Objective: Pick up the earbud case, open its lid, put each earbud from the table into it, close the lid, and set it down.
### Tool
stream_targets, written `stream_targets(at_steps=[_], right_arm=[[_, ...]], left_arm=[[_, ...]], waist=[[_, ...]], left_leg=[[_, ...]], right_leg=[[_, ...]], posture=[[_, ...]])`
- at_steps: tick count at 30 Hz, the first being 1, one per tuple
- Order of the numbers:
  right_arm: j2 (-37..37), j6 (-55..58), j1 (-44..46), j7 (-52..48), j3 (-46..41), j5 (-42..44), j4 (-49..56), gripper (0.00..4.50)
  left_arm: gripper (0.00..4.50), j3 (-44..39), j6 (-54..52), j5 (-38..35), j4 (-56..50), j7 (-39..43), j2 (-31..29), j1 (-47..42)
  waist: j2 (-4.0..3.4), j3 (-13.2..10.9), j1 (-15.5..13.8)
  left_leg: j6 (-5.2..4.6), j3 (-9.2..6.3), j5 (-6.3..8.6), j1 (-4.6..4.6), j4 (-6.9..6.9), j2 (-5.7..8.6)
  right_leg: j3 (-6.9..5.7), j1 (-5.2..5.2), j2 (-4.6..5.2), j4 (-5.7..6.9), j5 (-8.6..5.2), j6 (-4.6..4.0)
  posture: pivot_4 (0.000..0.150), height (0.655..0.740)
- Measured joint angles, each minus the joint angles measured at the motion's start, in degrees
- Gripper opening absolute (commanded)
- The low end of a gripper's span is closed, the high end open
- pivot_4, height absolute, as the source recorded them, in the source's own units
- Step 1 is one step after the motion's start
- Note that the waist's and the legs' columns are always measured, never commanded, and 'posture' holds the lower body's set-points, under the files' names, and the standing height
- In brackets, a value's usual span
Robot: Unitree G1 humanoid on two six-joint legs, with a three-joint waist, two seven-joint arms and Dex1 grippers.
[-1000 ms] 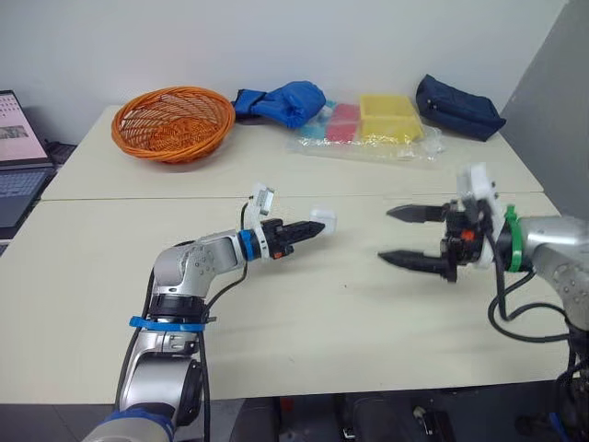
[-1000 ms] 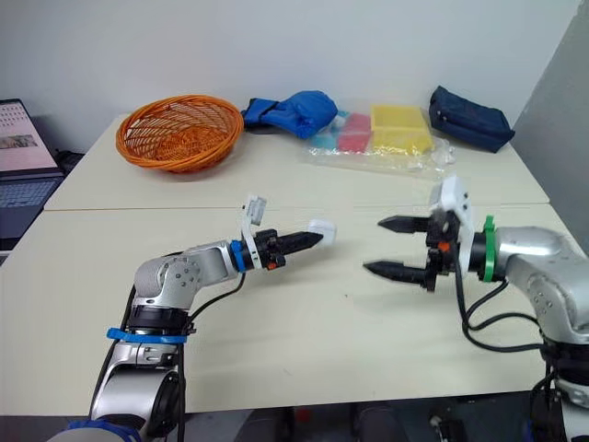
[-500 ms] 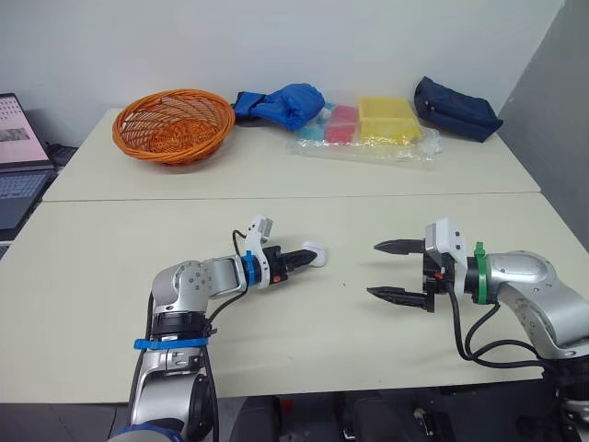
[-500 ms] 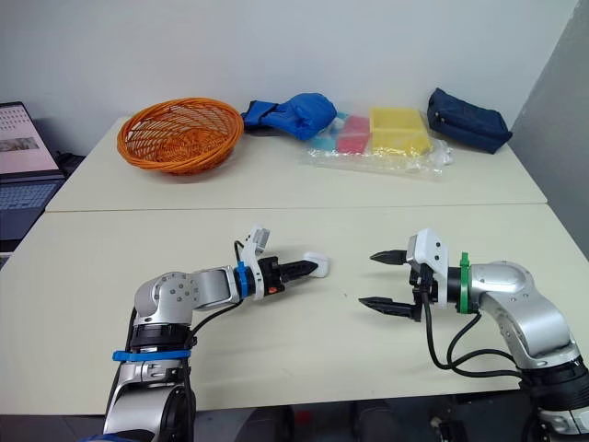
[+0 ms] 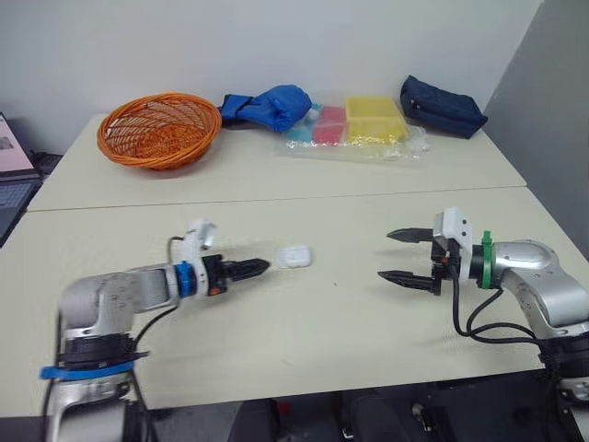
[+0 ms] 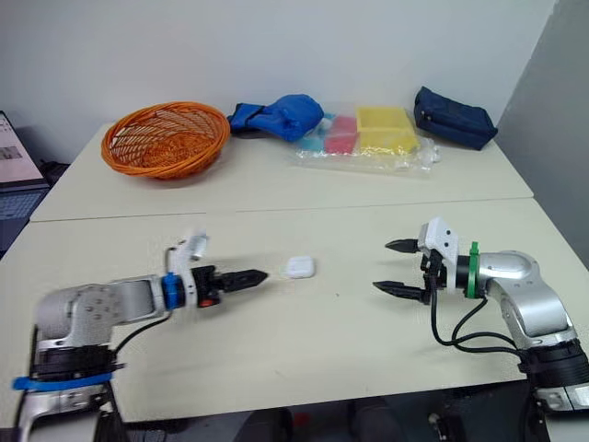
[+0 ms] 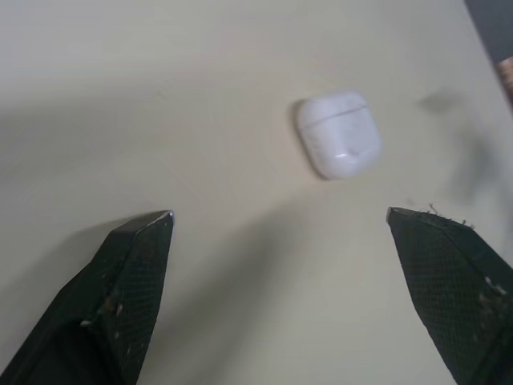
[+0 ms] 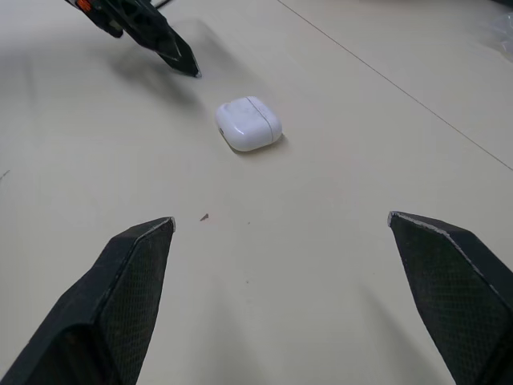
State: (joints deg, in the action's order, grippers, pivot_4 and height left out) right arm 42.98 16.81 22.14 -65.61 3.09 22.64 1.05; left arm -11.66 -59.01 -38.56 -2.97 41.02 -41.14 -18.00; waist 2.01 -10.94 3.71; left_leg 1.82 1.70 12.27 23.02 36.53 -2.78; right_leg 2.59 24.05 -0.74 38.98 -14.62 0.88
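1. Head views: the white earbud case (image 5: 294,256) lies flat on the pale table (image 5: 276,359) with its lid shut. It sits between the two grippers and touches neither.
   - The left gripper (image 5: 258,267) hovers just beside it, tips aimed at it and holding nothing.
   - The right gripper (image 5: 398,255) is well apart on the other side, spread wide and empty.
   - Along the far edge are an orange wicker basket (image 5: 158,129), a blue bundle (image 5: 271,103), coloured boxes in clear plastic (image 5: 354,124) and a navy pouch (image 5: 442,106). A laptop (image 5: 11,175) sits at the left edge. All are well away from the case.
   - The case's long axis runs roughly from one gripper toward the other.
2. Left wrist view: the fingers (image 7: 132,289) stand wide apart with nothing between them. The case lies just past their tips, slightly skewed from their direction, with the lid seam nearer its far end.
3. Right wrist view: the fingers (image 8: 132,297) are spread wide. The case lies well ahead and slantwise, with the left gripper's dark tips close behind it. A small dark speck (image 8: 204,216) marks the table in between.
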Motion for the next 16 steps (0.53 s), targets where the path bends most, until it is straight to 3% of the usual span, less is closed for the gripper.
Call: stream_targets(at_steps=[5,10,16], right_arm=[[1.4,-3.3,-0.2,-1.6,-1.7,-1.0,-2.4,4.50],[1.4,-3.8,-0.8,-2.0,-2.1,-1.0,-3.0,4.50],[0.8,-3.6,0.5,-1.9,-1.9,-1.1,-3.1,4.50]], left_arm=[[4.47,1.5,28.6,11.8,1.3,13.6,-9.5,4.2],[4.47,2.7,55.6,22.7,9.8,16.7,-10.2,6.3],[4.47,3.6,57.8,23.2,13.9,17.4,-7.0,1.5]], waist=[[0.09,0.0,-1.1],[0.09,0.0,-2.0],[0.09,0.0,-2.0]], left_leg=[[0.01,0.18,0.00,0.04,-0.17,0.06],[0.01,0.30,0.00,0.16,-0.39,0.03],[0.00,0.21,0.00,0.32,-0.38,0.08]], right_leg=[[0.00,0.01,0.35,-0.15,-0.34,-0.46],[-0.06,0.07,0.90,-0.25,-0.35,-0.08],[-0.21,0.11,0.72,-0.23,-0.33,0.12]], posture=[[0.150,0.7400],[0.150,0.7400],[0.150,0.7400]])
